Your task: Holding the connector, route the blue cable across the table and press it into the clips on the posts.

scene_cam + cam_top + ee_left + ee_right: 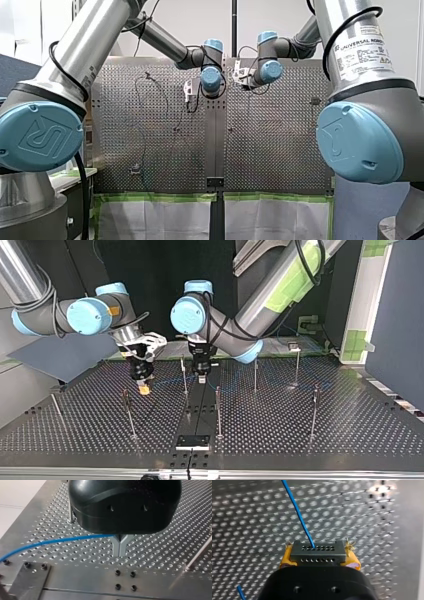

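My right gripper (319, 561) pinches the connector (317, 553). My left gripper (120, 546) is closed tight on the blue cable (57, 540).

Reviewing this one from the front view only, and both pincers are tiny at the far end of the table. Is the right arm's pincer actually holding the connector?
Observer: Yes. The right wrist view shows the right pincer clamping the dark connector between its yellow pads.
Operator: Is the cable attached to it?
Observer: Yes, the blue cable comes out of one hole in the connector's row farther from the pincer.
Operator: And the left pincer?
Observer: Its wrist view shows the left pincer with its metal fingers shut, and the cable running in to their base.
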Robot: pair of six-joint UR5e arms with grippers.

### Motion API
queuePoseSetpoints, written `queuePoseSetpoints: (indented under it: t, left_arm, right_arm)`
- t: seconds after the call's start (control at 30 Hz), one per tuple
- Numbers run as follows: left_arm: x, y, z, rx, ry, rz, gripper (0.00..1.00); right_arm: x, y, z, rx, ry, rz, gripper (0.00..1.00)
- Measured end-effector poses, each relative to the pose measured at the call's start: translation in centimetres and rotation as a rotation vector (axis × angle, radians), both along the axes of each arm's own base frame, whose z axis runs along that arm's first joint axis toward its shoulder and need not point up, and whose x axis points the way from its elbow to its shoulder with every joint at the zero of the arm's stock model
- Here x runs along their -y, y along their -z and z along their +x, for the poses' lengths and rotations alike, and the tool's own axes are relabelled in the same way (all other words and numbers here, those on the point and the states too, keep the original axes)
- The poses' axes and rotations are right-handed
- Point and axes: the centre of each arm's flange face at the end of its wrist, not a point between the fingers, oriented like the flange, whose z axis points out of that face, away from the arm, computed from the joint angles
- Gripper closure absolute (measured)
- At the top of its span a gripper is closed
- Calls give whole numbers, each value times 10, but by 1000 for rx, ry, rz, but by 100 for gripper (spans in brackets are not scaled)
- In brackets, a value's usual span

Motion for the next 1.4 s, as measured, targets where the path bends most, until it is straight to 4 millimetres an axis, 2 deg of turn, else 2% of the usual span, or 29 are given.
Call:
queuePoseSetpoints:
  t: [0.6, 0.73, 0.9, 1.17, 1.4]
  left_arm:
    - [-11, 70, -16, -8, 75, -11, 99]
    - [-15, 84, -21, -9, 81, -11, 99]
    - [-11, 116, -29, -29, 119, -17, 99]
    - [2, 157, -25, -67, 163, -18, 99]
    - [1, 162, -18, -57, 157, -27, 99]
  right_arm:
    - [-21, 71, -15, 6, 25, 45, 100]
    - [-27, 97, -18, 0, 31, 61, 100]
    - [-30, 128, -18, -14, 31, 80, 100]
    - [-26, 135, -20, -7, 38, 63, 100]
    - [-21, 143, -23, -17, 48, 66, 100]
